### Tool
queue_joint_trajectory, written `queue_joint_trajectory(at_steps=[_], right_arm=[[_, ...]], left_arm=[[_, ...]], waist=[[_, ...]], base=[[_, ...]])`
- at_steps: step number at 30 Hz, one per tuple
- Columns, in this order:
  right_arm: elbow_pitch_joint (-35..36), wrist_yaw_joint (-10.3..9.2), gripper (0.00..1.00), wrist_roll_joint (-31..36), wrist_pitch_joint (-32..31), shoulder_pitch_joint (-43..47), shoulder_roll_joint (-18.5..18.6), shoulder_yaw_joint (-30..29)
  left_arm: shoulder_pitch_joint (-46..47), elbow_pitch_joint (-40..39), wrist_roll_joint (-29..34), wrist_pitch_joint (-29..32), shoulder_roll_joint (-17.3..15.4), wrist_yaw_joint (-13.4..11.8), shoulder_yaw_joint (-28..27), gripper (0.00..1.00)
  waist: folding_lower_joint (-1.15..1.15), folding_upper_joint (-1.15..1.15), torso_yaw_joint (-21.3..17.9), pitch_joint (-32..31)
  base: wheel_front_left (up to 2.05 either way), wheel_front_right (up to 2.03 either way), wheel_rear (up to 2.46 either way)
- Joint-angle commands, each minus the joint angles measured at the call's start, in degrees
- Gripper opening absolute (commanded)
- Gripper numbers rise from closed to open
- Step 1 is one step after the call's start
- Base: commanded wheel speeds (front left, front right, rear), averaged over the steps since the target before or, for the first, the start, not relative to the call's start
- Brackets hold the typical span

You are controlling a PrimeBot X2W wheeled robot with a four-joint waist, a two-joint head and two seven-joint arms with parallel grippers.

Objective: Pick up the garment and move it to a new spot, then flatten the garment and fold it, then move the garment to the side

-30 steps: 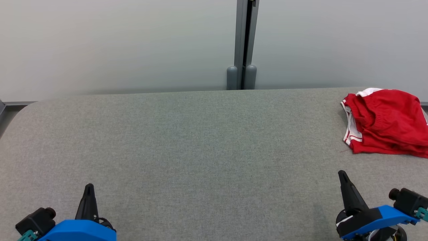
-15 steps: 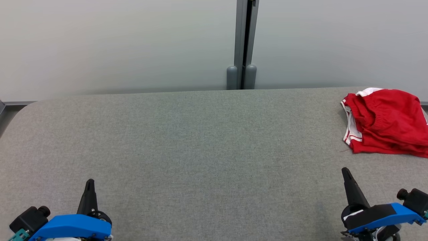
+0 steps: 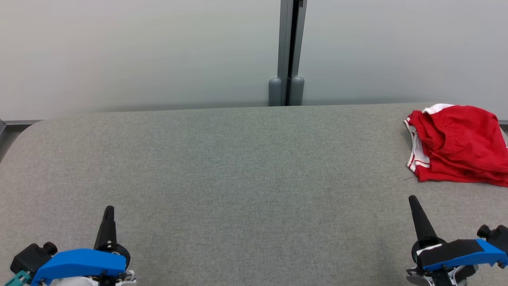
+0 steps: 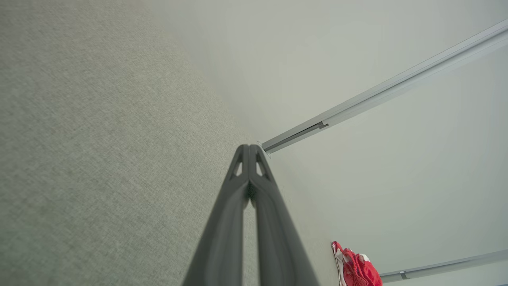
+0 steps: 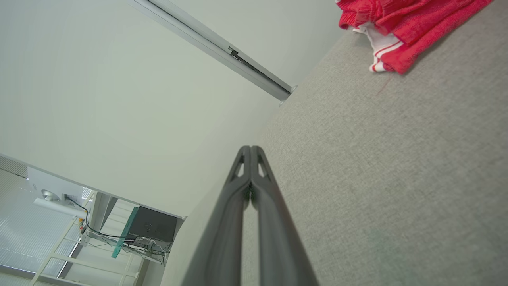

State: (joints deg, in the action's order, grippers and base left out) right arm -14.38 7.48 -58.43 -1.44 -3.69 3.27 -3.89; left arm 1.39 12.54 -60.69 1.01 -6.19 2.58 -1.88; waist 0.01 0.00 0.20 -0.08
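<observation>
From the head view, I am seeing one garment (image 3: pixel 456 145), red with white trim, lying bunched at the far right of the grey table (image 3: pixel 238 178). Its long axis is running roughly left to right, and the picture's right edge is cutting it off. My two grippers are hovering well above the table at the near edge. The right gripper (image 3: pixel 412 198) is sitting close below the cloth, while the left gripper (image 3: pixel 109 209) is sitting well apart across the table, so I am judging the right arm the nearer one.

In the left wrist view, my fingers are pressing together with nothing between them, and the garment (image 4: pixel 357 270) is showing small at the lower right.

In the right wrist view, the fingers are likewise pinching closed on nothing, and the garment (image 5: pixel 397 24) is lying ahead at the upper right.
</observation>
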Motion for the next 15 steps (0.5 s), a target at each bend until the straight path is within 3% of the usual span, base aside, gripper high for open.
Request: queue_joint_trajectory(at_steps=[1, 15], right_arm=[[0.67, 0.02, 0.0, -1.93, -0.26, -1.55, -0.05, -0.3], [0.61, 0.02, 0.0, -10.48, -1.56, -1.89, -0.15, -0.97]], left_arm=[[1.36, -0.36, -1.74, 0.33, 0.02, 0.54, -0.7, 0.0], [2.43, 0.14, -9.68, 1.77, 0.88, 1.71, -1.82, 0.0]], waist=[[-0.01, 0.0, 0.0, 0.01], [-0.01, 0.0, -0.05, 0.06]], base=[[0.0, 0.0, 0.0], [0.0, 0.0, 0.0]])
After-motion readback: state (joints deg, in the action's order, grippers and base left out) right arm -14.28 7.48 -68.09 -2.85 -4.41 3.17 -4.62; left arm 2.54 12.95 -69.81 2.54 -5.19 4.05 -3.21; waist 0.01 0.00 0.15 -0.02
